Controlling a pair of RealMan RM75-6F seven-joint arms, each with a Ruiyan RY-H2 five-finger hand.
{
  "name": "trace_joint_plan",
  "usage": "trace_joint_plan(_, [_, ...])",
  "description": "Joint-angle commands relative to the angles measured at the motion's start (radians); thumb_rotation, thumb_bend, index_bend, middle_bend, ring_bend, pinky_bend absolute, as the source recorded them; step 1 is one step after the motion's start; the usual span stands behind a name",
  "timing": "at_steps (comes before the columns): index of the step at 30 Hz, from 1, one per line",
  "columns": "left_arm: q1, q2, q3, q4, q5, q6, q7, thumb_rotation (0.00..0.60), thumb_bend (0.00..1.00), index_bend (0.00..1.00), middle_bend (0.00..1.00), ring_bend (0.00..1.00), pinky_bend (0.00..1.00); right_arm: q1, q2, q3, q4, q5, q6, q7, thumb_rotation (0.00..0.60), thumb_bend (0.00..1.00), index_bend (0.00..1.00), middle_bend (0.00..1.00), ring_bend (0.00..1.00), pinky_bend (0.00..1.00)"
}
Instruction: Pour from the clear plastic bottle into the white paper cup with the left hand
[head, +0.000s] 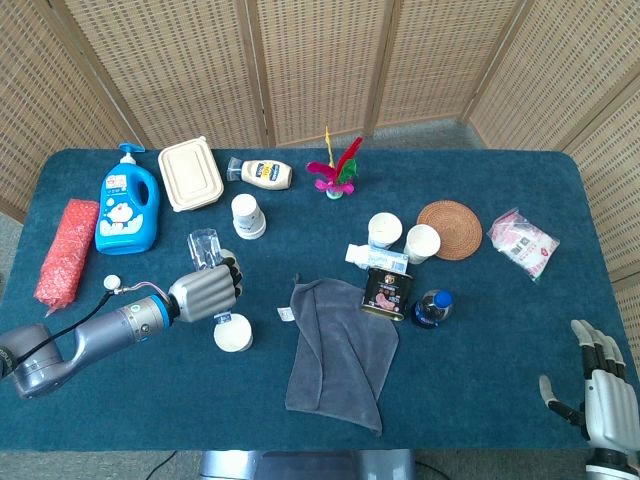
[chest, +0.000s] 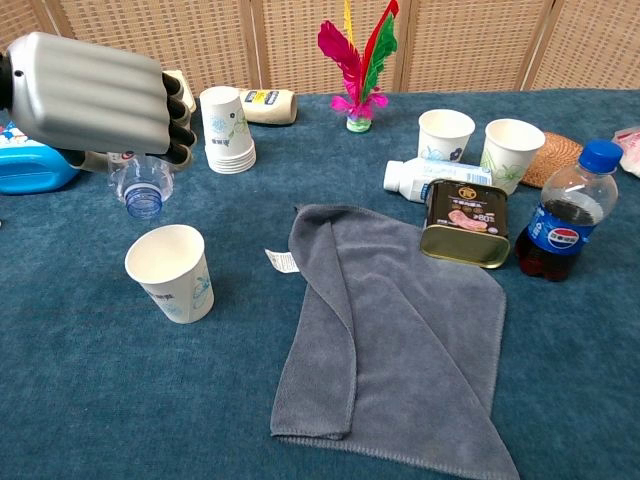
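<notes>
White paper cup (chest: 168, 272) upright, empty, clear plastic bottle (chest: 141, 189) tipped mouth-down above it, clamped in left hand (chest: 98, 94), right hand (head: 603, 400) idle, fingers apart.

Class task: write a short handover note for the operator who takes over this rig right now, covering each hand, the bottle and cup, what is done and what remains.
Left hand: grips the clear plastic bottle, tipped with its open mouth pointing down and forward, above and just behind the white paper cup.
Right hand: holds nothing, fingers apart, at the near right table edge.
Cup: upright on the blue cloth, left of the grey towel; looks empty in the chest view.
Done: bottle picked up, uncapped, brought to the cup and tilted.
Left: bring the mouth over the cup, pour, then set the bottle down.
</notes>
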Motion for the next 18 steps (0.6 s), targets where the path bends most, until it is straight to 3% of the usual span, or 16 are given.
trace_joint_plan(1, [-0.002, 0.001, 0.001, 0.001, 0.004, -0.001, 0.004, 0.600, 0.47, 0.47, 0.41, 0.34, 0.33, -0.001, 0.000, 0.000, 0.001, 0.001, 0.001, 0.001, 0.600, 0.39, 0.00, 0.03, 0.00, 0.00])
trace_joint_plan(18, [-0.006, -0.005, 0.002, 0.002, 0.002, -0.003, 0.003, 0.600, 0.47, 0.47, 0.41, 0.34, 0.33, 0.000, -0.002, 0.002, 0.008, 0.003, -0.005, 0.009, 0.600, 0.39, 0.00, 0.03, 0.00, 0.00])
